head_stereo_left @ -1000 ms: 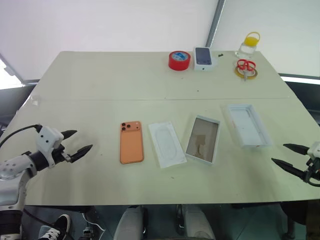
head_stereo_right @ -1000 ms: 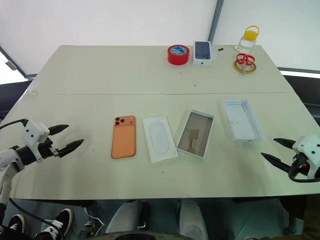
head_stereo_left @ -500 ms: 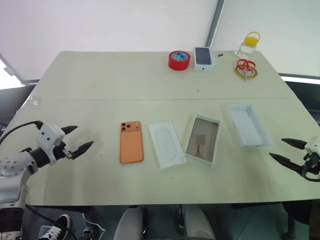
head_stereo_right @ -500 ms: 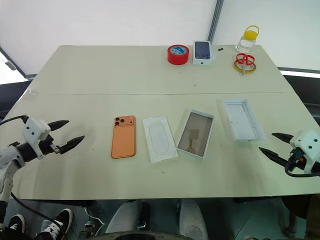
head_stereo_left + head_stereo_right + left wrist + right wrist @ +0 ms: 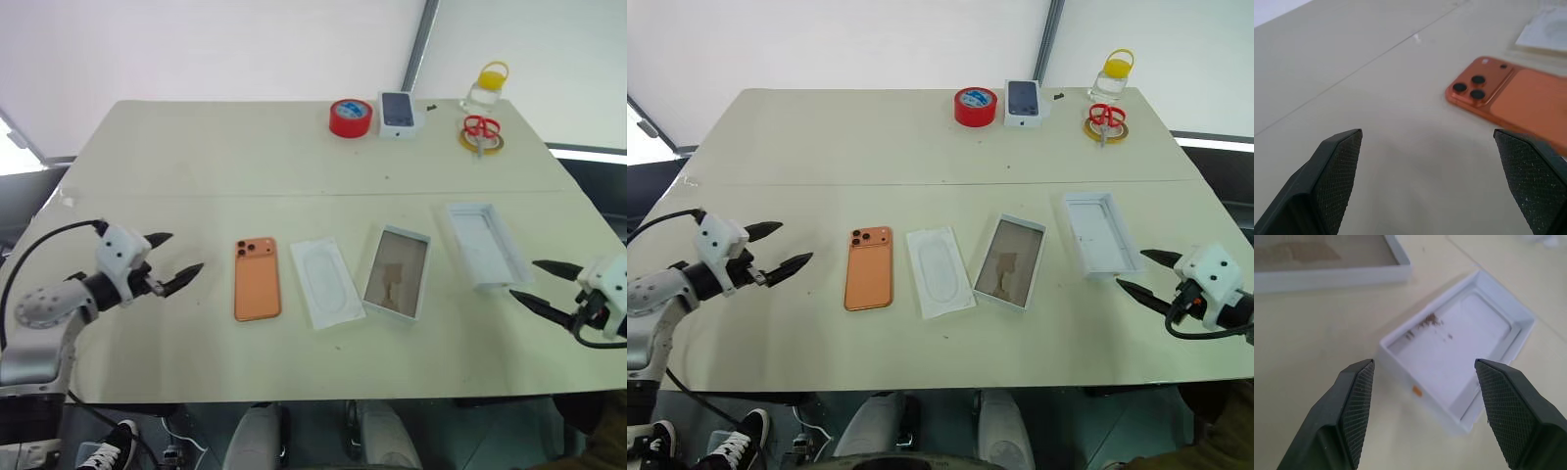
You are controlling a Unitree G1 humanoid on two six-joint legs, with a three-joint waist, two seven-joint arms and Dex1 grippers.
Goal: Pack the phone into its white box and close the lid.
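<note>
Both jaws stand wide and empty: the left gripper [image 5: 176,259] at nine o'clock of the phone [image 5: 257,278], the right gripper [image 5: 534,284] at four o'clock of the lid [image 5: 483,245]. On the pale cream table [image 5: 245,147], phone, flat white card [image 5: 326,281], white box [image 5: 397,271] and lid lie in a row. At twelve o'clock, below a white wall [image 5: 196,49], sit red tape [image 5: 351,117] and scissors [image 5: 481,129].
</note>
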